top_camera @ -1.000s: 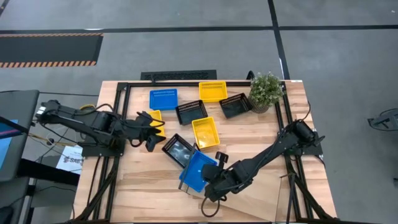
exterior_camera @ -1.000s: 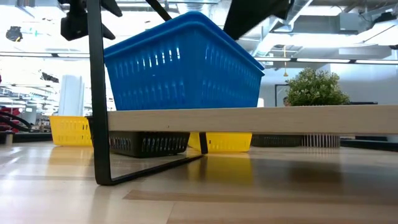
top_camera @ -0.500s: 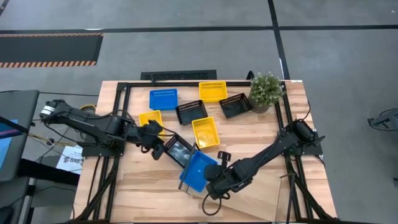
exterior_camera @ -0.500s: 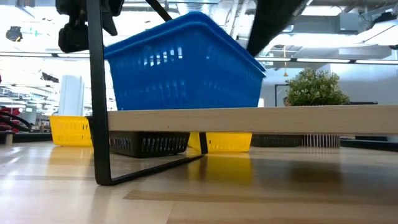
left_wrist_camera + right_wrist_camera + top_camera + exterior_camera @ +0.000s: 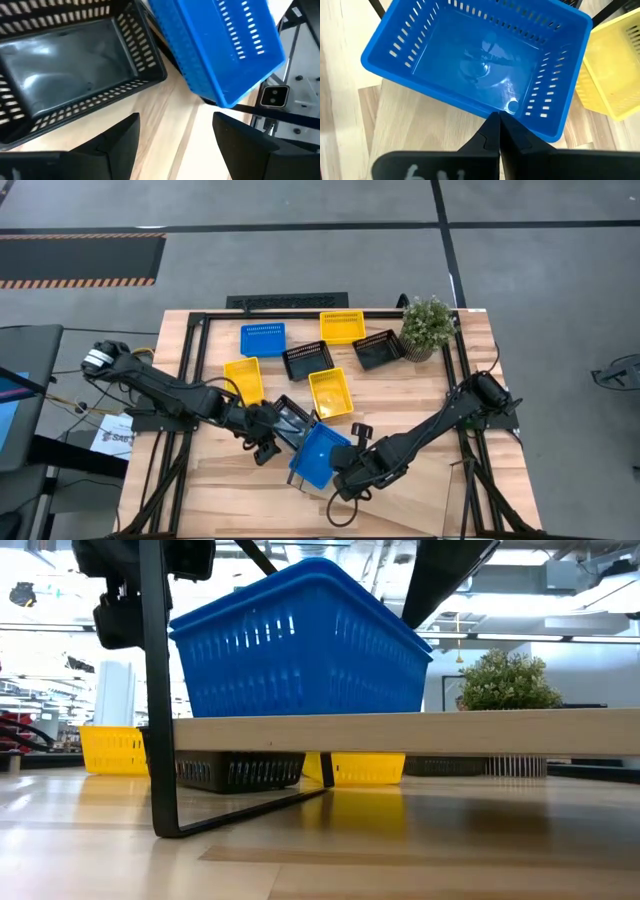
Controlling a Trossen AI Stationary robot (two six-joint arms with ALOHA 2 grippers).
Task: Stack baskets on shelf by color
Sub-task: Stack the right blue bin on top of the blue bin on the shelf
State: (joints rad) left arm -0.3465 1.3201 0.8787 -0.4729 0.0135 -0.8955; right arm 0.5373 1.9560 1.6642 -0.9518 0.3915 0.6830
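Observation:
A blue basket (image 5: 320, 455) (image 5: 475, 65) is over the left end of the light-wood shelf (image 5: 420, 502) (image 5: 420, 732) at the table's near edge. In the low view the blue basket (image 5: 300, 645) rises above the board. My right gripper (image 5: 345, 477) (image 5: 499, 120) is shut on its rim. My left gripper (image 5: 265, 448) (image 5: 177, 145) hangs open over bare table wood between a black basket (image 5: 285, 420) (image 5: 70, 65) and the blue one (image 5: 220, 45), touching neither. Several more blue, yellow and black baskets stand on the table farther back. My right gripper pinches the rim of one long wall of the blue basket (image 5: 512, 114), nearer one corner, between its two fingers. The fingers come slanting down from the table's near right side, across the rim. The board's edge hides the basket's bottom in the low view, so I cannot tell whether it rests on the shelf.
A yellow basket (image 5: 243, 378) sits left of the black one and another yellow basket (image 5: 330, 393) behind the blue one. A potted plant (image 5: 428, 325) stands at the far right corner. The shelf's black end frame (image 5: 152, 690) stands near my left gripper.
My left gripper has moved away from the yellow basket on the left, toward the table's right and near edge, and now hangs beside the black and blue baskets. The yellow basket now shows whole. The blue basket has stayed about where it was.

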